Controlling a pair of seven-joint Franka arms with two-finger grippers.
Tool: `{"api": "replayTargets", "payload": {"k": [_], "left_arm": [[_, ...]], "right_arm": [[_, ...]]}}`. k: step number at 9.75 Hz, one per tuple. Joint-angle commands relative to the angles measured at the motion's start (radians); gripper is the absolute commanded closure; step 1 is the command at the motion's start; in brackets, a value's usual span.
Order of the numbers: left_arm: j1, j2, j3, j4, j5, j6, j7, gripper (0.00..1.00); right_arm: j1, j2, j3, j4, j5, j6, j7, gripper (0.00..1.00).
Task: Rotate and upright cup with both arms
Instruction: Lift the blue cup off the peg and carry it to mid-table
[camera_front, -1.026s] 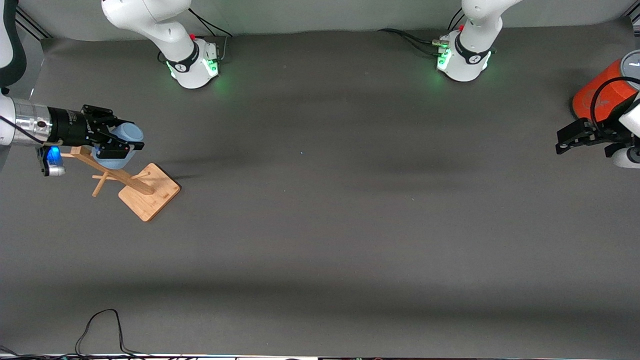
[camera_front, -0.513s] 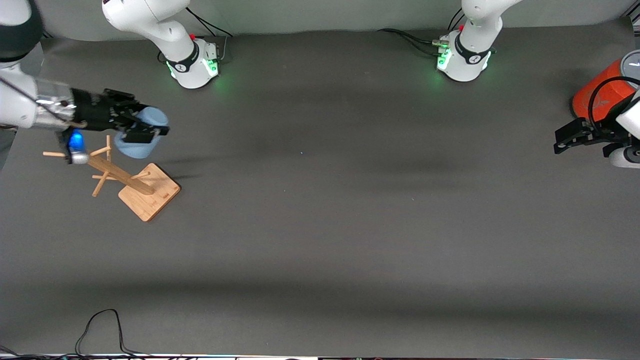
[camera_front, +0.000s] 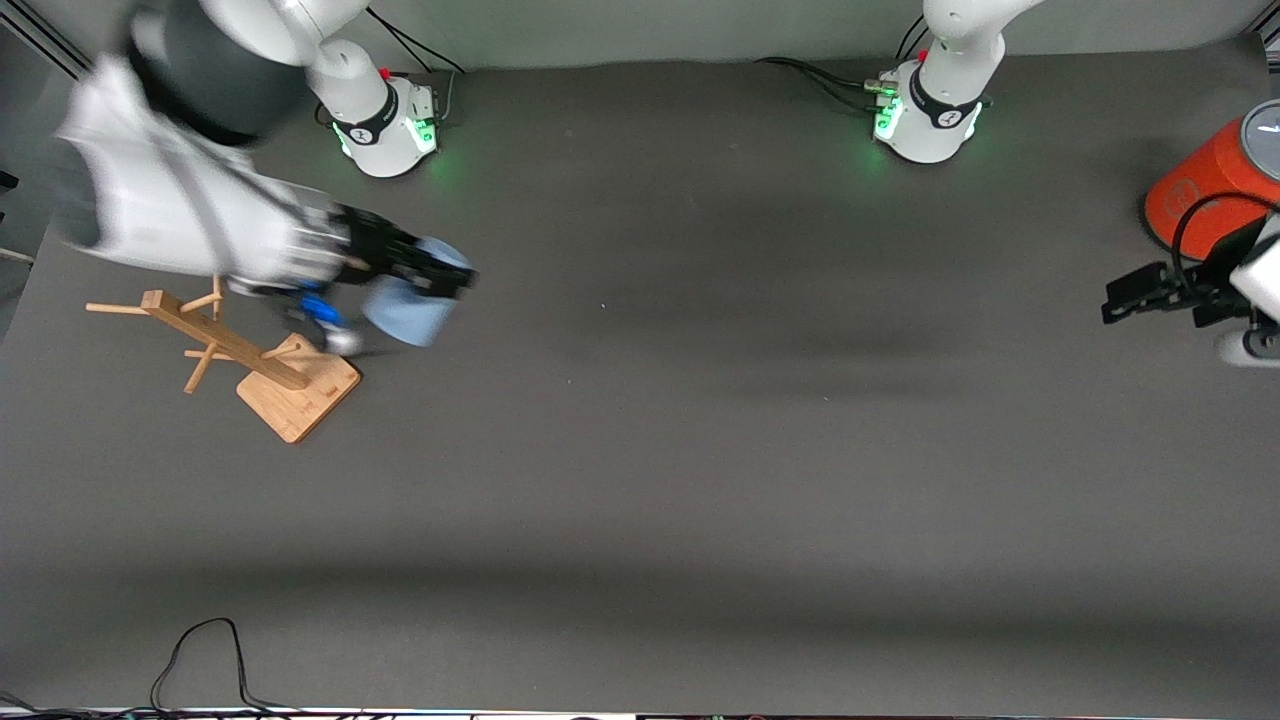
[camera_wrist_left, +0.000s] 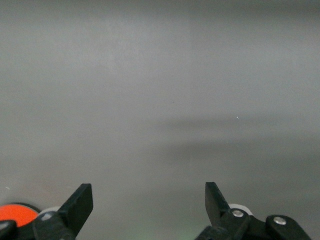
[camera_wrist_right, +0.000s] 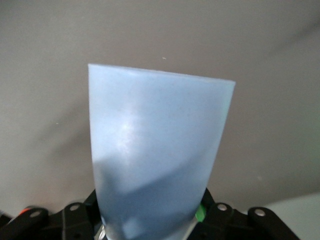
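Observation:
My right gripper (camera_front: 425, 290) is shut on the light blue cup (camera_front: 408, 310) and holds it on its side in the air, over the mat beside the wooden rack (camera_front: 240, 355). In the right wrist view the cup (camera_wrist_right: 157, 150) fills the middle, its narrow end between the jaws and its wide end pointing away. My left gripper (camera_front: 1125, 296) is open and empty, waiting at the left arm's end of the table next to the orange cylinder (camera_front: 1205, 190). In the left wrist view its fingertips (camera_wrist_left: 80, 202) stand wide apart over bare mat.
The wooden peg rack stands on its square base (camera_front: 298, 385) toward the right arm's end. The orange cylinder with a grey top stands at the left arm's end. A black cable (camera_front: 200, 650) loops at the mat's near edge.
My right gripper has carried the cup off the rack's peg and toward the middle of the table. The left gripper has barely moved.

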Motion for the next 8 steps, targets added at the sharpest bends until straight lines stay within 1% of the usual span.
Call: {"api": "replayTargets", "payload": {"k": [1,2,3,4,5,6,8], "left_arm": [[-0.015,0.076,-0.003,0.006,-0.004,0.011,-0.178,0.00],[-0.023,0.095,-0.006,0.004,-0.004,0.011,-0.203,0.00],[-0.040,0.125,-0.005,0.004,0.003,0.007,-0.245,0.00],[-0.043,0.141,-0.006,0.006,0.002,0.010,-0.300,0.00],[-0.043,0.164,-0.006,0.015,-0.006,0.013,-0.324,0.00],[-0.043,0.191,-0.006,0.027,-0.013,0.011,-0.367,0.00],[-0.048,0.259,-0.008,0.029,-0.013,0.013,-0.550,0.00]], "right_arm": [[0.083,0.268,0.003,0.222,0.050,0.072,-0.032,0.74],[0.087,0.383,0.051,0.325,0.055,0.125,-0.111,0.74],[0.084,0.486,0.097,0.426,0.050,0.140,-0.209,0.74],[0.093,0.578,0.107,0.513,0.039,0.160,-0.298,0.74],[0.128,0.631,0.107,0.557,-0.006,0.182,-0.365,0.74],[0.157,0.662,0.109,0.556,-0.066,0.238,-0.446,0.74],[0.209,0.734,0.110,0.556,-0.201,0.275,-0.595,0.74]]}}
